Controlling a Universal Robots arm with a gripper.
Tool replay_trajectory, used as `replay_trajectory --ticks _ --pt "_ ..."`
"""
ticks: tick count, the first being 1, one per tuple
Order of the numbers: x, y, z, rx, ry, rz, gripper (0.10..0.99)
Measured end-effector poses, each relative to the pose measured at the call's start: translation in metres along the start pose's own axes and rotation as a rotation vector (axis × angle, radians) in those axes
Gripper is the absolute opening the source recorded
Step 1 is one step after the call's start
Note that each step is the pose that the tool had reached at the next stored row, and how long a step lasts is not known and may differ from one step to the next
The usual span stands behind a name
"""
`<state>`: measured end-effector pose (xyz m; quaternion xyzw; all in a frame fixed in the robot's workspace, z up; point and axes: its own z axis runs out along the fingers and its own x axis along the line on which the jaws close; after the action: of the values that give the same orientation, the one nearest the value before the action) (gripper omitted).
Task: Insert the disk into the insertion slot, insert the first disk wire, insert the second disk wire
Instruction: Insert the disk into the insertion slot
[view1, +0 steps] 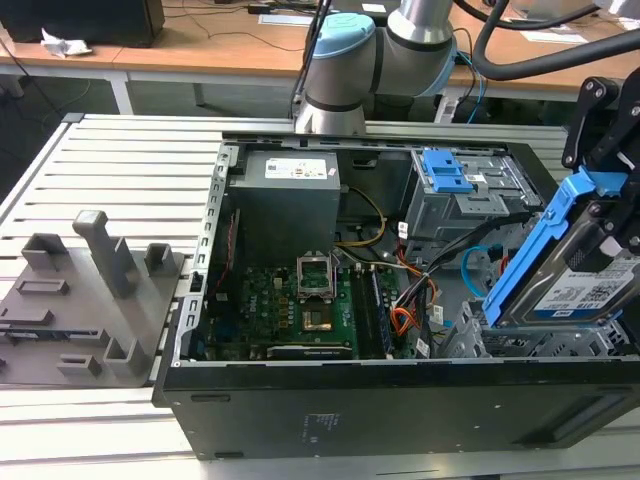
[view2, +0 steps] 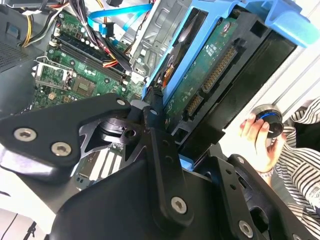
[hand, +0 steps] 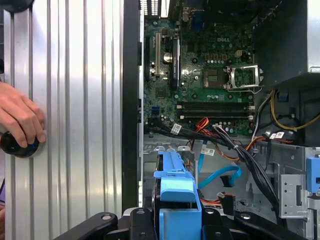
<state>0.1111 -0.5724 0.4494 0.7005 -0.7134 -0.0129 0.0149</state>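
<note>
Exterior view shows the claw clamped on the disk. The disk is tilted, its lower edge at the insertion slot. The second disk wire loops just beside.

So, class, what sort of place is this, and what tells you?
Probably a robotics lab or workshop: a robot arm stands by an open computer case on a slatted metal table, its gripper holds the disk, and wooden desks run behind.

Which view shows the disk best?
The exterior view: the disk stands tilted in its blue carrier, label visible, its lower end at the insertion slot. The second wrist view gives its circuit-board underside and connectors; the first wrist view, the carrier's blue end.
</note>
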Motion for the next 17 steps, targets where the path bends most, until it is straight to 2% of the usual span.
replay_trajectory --ticks 9,11,17 --pt "-0.0132 -0.0052 0.0080 0.000 0.0001 0.000 0.361" --pt "-0.0164 -0.0057 0.0136 0.000 0.0001 0.000 0.361" --pt "-0.0193 -0.0060 0.0213 0.000 0.0000 0.000 0.361"
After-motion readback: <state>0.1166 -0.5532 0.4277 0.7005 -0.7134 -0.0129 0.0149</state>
